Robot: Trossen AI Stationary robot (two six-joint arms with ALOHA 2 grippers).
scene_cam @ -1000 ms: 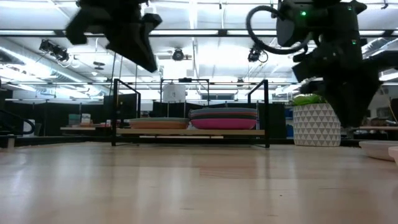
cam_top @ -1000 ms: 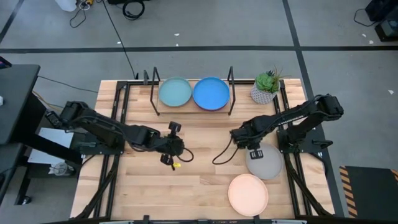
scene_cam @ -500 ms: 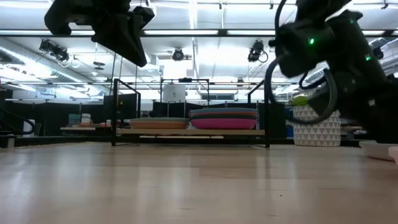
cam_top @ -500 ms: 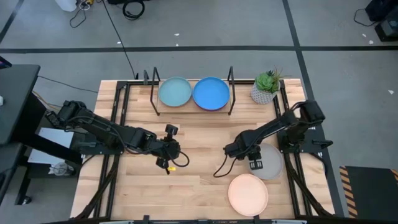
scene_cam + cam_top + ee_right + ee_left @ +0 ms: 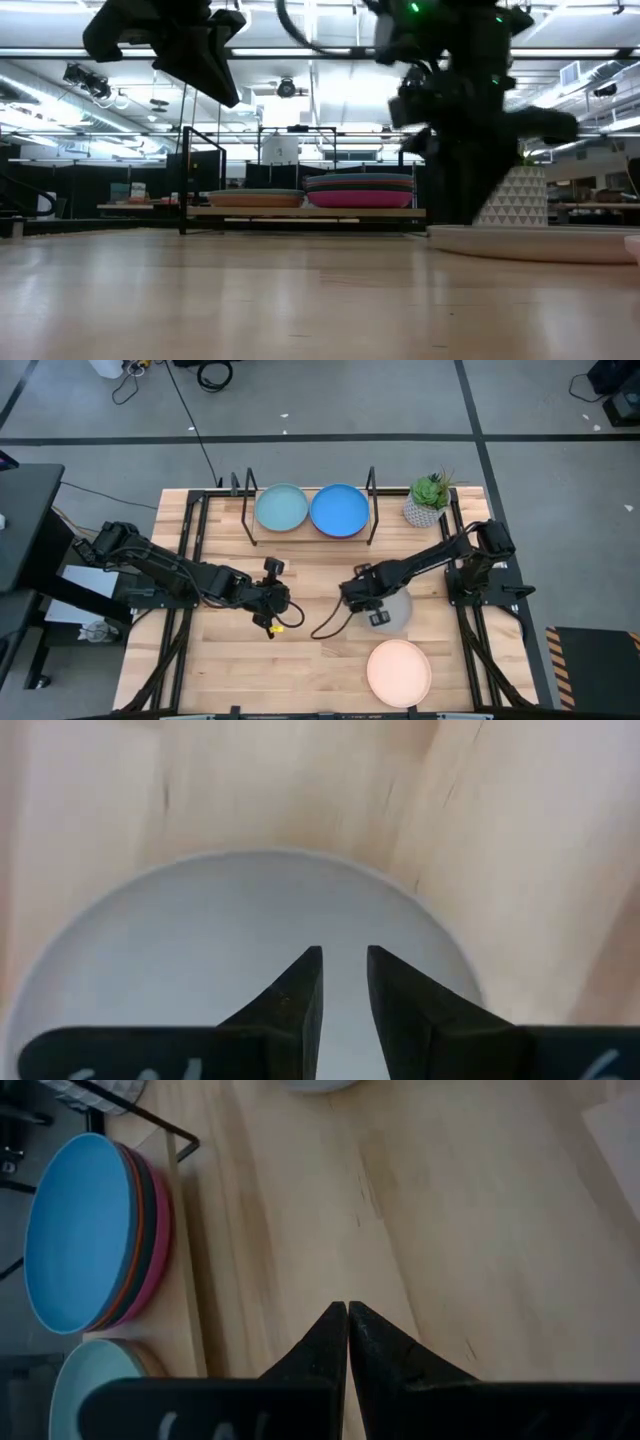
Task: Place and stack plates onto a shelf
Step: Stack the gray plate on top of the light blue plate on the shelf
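Moving the grey plate with my right gripper (image 5: 343,982), fingers closed on its rim. My left gripper (image 5: 347,1342) waits mid-table, fingers pressed together.

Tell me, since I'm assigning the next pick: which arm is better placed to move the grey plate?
The right. Its gripper already has the grey plate, jaws closed on its rim. The left gripper hangs mid-table with jaws shut, away from any loose plate.
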